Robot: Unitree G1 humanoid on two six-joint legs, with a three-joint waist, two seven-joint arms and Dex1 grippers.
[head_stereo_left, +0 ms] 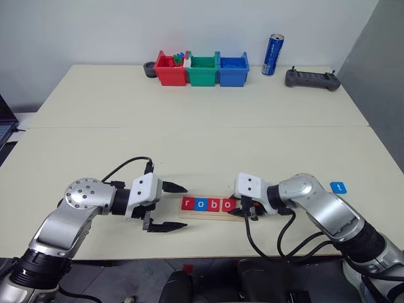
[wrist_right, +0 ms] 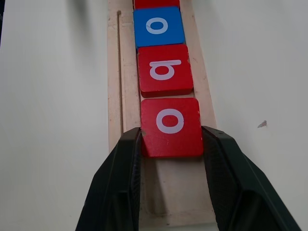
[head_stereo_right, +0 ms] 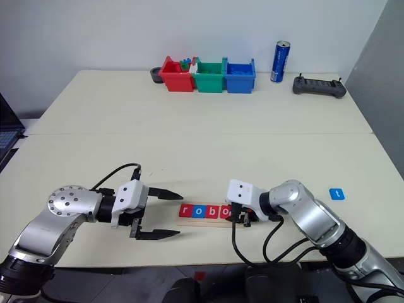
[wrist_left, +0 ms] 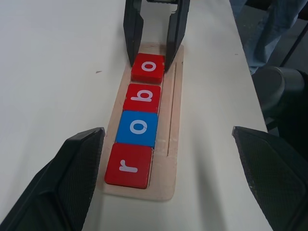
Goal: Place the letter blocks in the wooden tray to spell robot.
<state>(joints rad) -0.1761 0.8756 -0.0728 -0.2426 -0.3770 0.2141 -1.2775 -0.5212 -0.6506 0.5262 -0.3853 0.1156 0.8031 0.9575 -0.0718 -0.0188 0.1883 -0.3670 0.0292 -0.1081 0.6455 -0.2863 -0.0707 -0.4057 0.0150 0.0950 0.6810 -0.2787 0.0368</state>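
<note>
1. My right fingers [wrist_right: 171, 144] grip the red o tile [wrist_right: 171, 126], fourth in the wooden tray [head_stereo_left: 214, 213] at lower centre.
2. My left fingers [head_stereo_left: 170, 207] hang open, empty.
3. The blue t tile [head_stereo_left: 339, 187] lies far right, nearer my right arm.

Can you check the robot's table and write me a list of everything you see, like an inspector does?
Surface: pale table, two tops joined.
Job's things: wooden tray holds red r, blue o, red b, red o; blue t tile lies loose, apart.
Clutter: red bin, green bin, blue bin, blue can, controller.
Grippers: left gripper open beside the tray's r end; right gripper shut on red o.
Cables: black cables on both arms.
Surroundings: white wall.
</note>
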